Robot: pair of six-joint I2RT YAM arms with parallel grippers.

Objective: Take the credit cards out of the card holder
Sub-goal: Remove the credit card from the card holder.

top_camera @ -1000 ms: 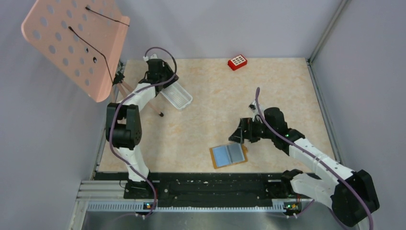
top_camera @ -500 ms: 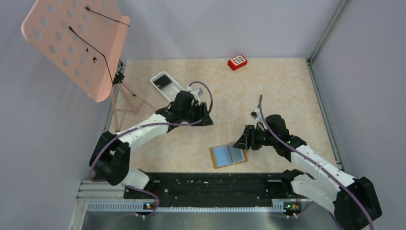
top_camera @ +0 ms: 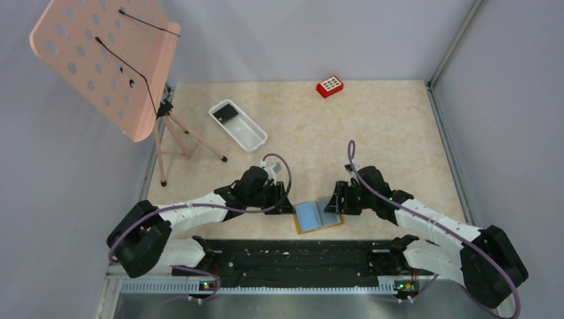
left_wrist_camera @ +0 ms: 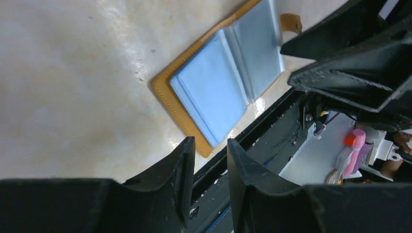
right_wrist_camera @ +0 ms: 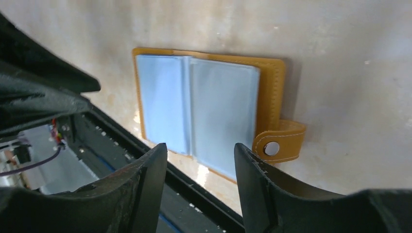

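Observation:
The card holder (top_camera: 318, 216) lies spread flat near the table's front edge, tan cover down and light blue sleeves up. It also shows in the left wrist view (left_wrist_camera: 214, 82) and the right wrist view (right_wrist_camera: 199, 107), snap tab to the right. No dark card shows in its sleeves. One dark credit card (top_camera: 227, 111) lies in the white mesh tray (top_camera: 247, 133). My left gripper (top_camera: 284, 203) is open and empty just left of the holder (left_wrist_camera: 210, 143). My right gripper (top_camera: 334, 201) is open and empty over the holder's right edge (right_wrist_camera: 200, 148).
A pink perforated panel (top_camera: 100, 60) on a thin tripod (top_camera: 179, 143) stands at the back left. A red block (top_camera: 329, 86) sits at the back. The black base rail (top_camera: 292, 252) runs just in front of the holder. Grey walls close in both sides.
My left arm swung from the tray at the back left down to the holder's left side, leaving a dark card in the tray. My right gripper moved down onto the holder's right edge.

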